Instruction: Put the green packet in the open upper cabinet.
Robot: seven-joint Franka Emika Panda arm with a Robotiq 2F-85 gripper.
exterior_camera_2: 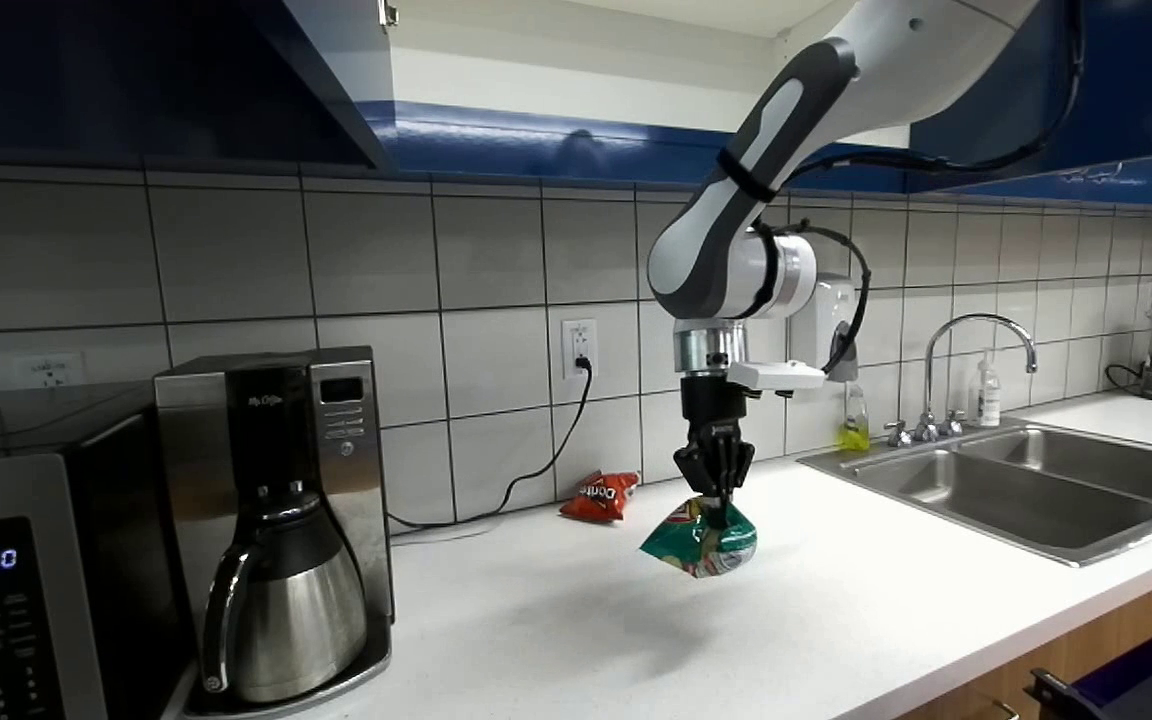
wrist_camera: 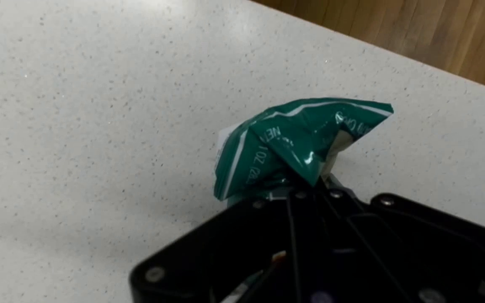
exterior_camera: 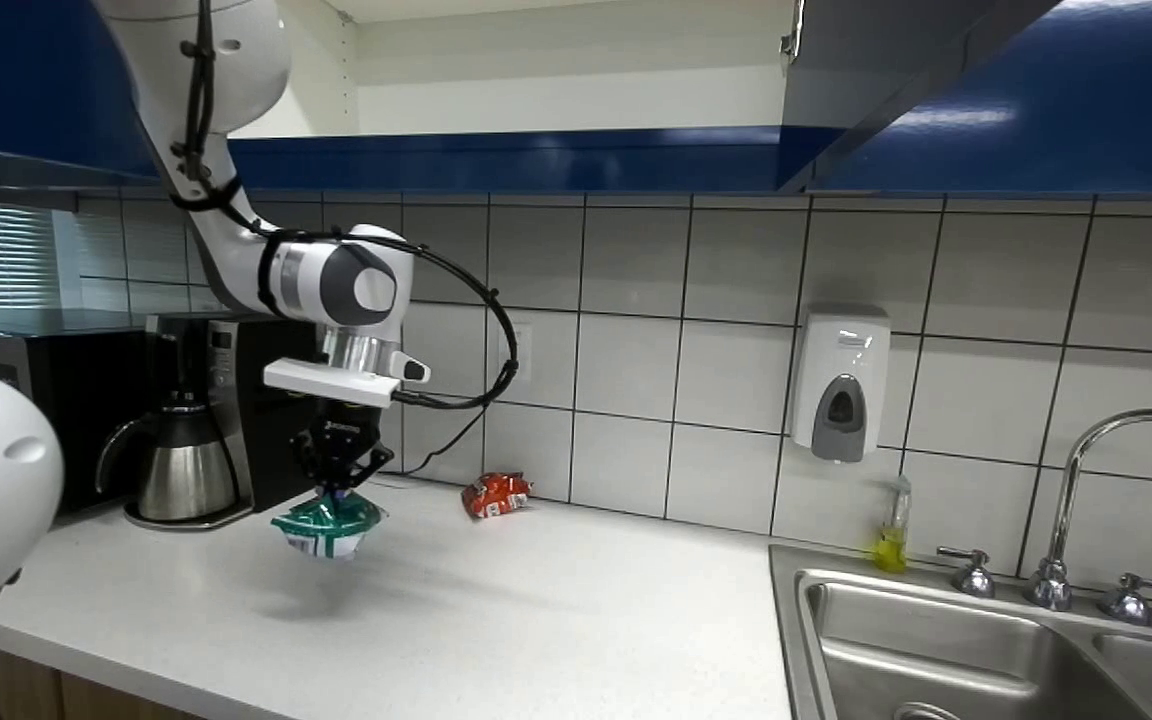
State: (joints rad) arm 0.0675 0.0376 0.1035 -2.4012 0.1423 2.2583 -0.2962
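Green packet (wrist_camera: 295, 145) hangs pinched between the downward-pointing jaws.

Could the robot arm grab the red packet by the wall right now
Probably not: the tool is pinching the green packet. Otherwise the way looks free: the red packet lies uncovered on the counter, nothing visible in between.

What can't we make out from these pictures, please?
Green packet: gripped part hidden by the gripper in the wrist view.
Open upper cabinet: floor hidden behind its blue lower edge in both exterior views.
Microwave: cut off by the left edge in both exterior views.
Coffee maker: button labels too small in both exterior views.
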